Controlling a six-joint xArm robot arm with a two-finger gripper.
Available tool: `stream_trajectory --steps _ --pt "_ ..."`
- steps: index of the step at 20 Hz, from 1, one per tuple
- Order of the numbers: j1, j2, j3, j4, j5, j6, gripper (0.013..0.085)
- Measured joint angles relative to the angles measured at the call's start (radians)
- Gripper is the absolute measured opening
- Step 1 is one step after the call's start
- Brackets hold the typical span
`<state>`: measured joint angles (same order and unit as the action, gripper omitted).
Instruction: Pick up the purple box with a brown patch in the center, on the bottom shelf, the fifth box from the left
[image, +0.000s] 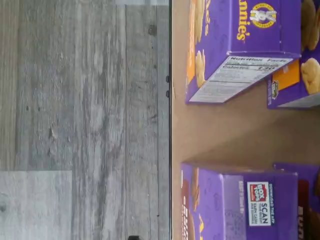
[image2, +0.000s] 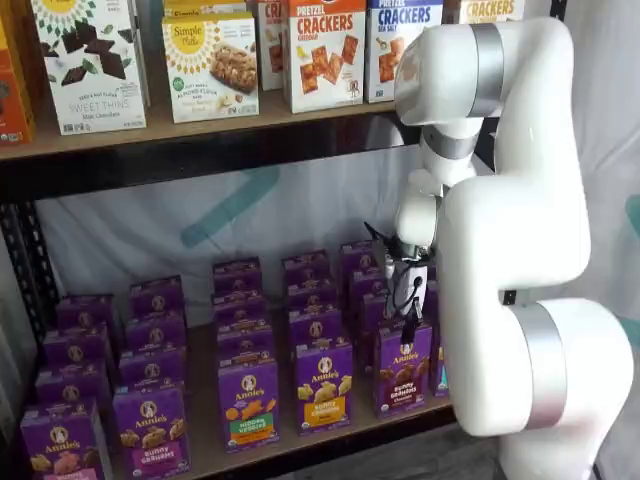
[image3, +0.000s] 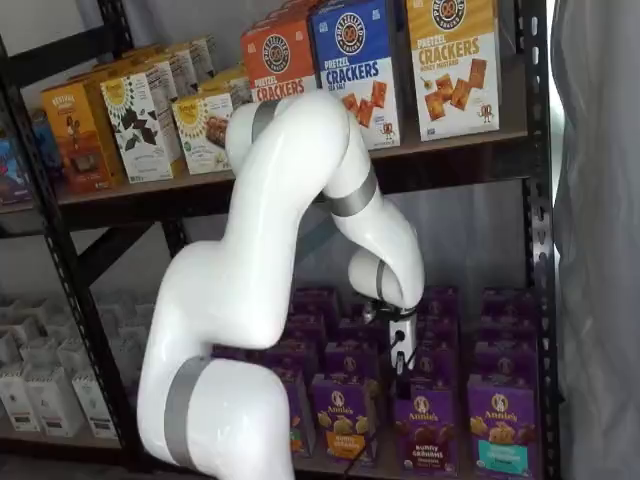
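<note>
White arm fills the near field in both shelf views, big base segment low, elbow folded high, forearm bent back down toward the bottom shelf (image2: 395, 418). Wrist hangs just above the front row; a black cable dangles beside it. Hand (image2: 408, 318) shows only as a dark bit side-on below the wrist, so can't tell if its fingers are apart or closed; nothing seen held. In the other shelf view the hand (image3: 401, 352) is equally unclear.

Right below it stands the purple box (image2: 403, 366), upright in the front row on the surface, brown band low on the front; also seen at (image3: 428, 426). The orange-band box (image2: 323, 384) stands just beside it.

Wrist view: shelf edge, grey wood floor (image: 85, 120), purple cartons.

Behind: more purple rows, then cracker boxes (image2: 325, 50) on the upper shelf.
</note>
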<state>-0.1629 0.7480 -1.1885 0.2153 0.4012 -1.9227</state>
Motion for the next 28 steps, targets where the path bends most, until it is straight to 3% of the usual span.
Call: stream_trajectory --steps 3,8,21,28 --pt "0.001 0.018 -0.040 0.034 0.051 -0.026 0.0850" --pt "0.004 0.052 -0.085 0.017 0.063 -0.007 0.0850" --pt "-0.017 0.179 -0.191 -0.220 0.033 0.182 0.0850" --pt "-0.019 0.228 -0.227 -0.269 0.019 0.224 0.0850"
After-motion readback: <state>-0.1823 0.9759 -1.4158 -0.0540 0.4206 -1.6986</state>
